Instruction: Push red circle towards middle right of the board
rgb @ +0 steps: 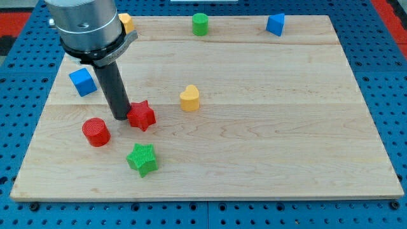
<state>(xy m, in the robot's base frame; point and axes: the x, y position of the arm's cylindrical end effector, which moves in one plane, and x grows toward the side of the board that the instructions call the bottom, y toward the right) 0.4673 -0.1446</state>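
Note:
The red circle [96, 131] lies on the wooden board [267, 127] at the view's lower left. My tip [121, 117] rests on the board just up and to the right of the red circle, a small gap apart. The tip touches or nearly touches the left side of the red star [142, 115]. The dark rod rises from the tip up to the grey arm head [86, 25] at the view's top left.
A green star [142, 159] lies below the red star. A yellow heart [189, 98] sits right of the red star. A blue cube [82, 82] is at the left edge. A green cylinder [200, 24], a blue block [275, 24] and an orange block [127, 23] line the top edge.

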